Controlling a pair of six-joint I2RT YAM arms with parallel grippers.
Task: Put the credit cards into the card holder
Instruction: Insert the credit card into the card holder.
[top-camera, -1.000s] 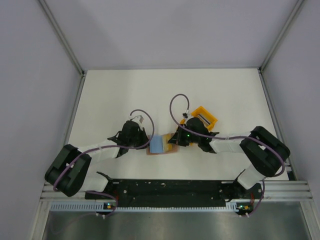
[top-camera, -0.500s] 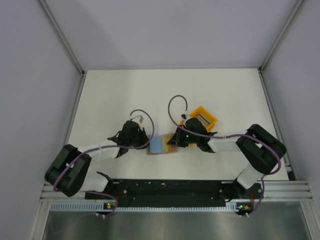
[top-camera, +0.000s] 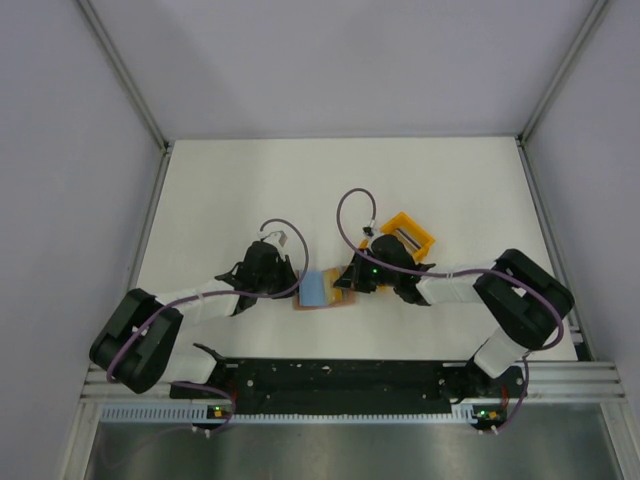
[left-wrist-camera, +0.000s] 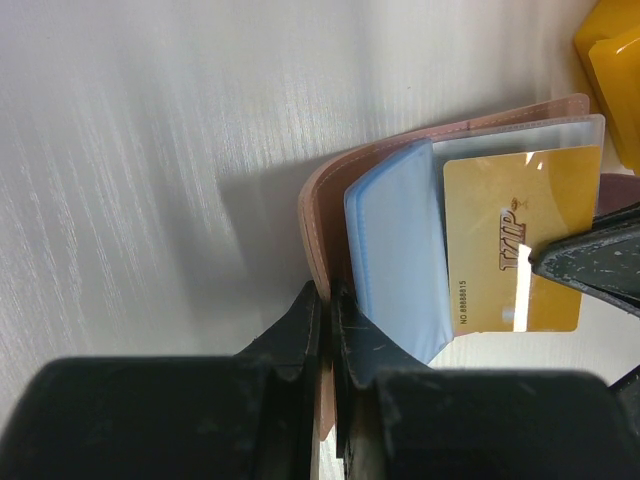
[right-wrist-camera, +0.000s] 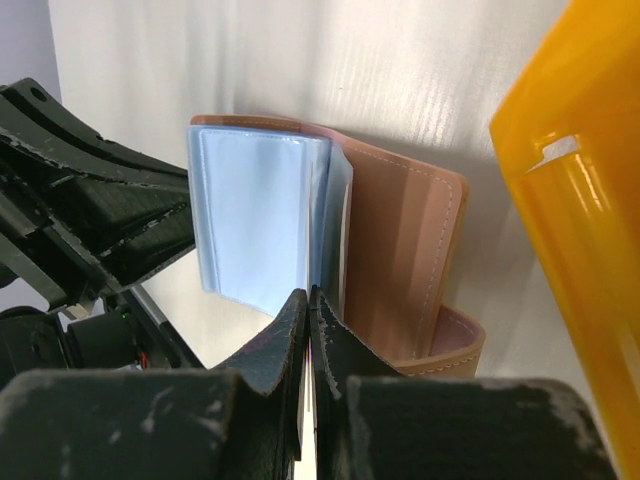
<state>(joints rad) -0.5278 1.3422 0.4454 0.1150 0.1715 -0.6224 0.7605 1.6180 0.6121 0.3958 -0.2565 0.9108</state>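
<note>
The tan card holder (top-camera: 341, 300) lies open on the table between both arms. My left gripper (left-wrist-camera: 328, 300) is shut on its tan cover (left-wrist-camera: 322, 215), which stands up on edge. Inside it, a light blue card (left-wrist-camera: 395, 250) sits in a glossy sleeve, and a gold credit card (left-wrist-camera: 515, 240) lies partly under a clear sleeve. My right gripper (right-wrist-camera: 309, 298) is shut on a thin card seen edge-on, right beside the blue sleeve (right-wrist-camera: 255, 215). In the left wrist view its dark fingertip (left-wrist-camera: 590, 268) covers the gold card's edge. Seen from above, the grippers (top-camera: 292, 285) (top-camera: 343, 283) flank the holder.
A bright yellow tray (top-camera: 410, 238) (right-wrist-camera: 580, 200) stands just behind and to the right of the holder, close to my right gripper. White walls enclose the table on three sides. The arm bases and a black rail run along the near edge.
The right arm has crept slightly left toward the holder. The left arm and the holder have not moved.
</note>
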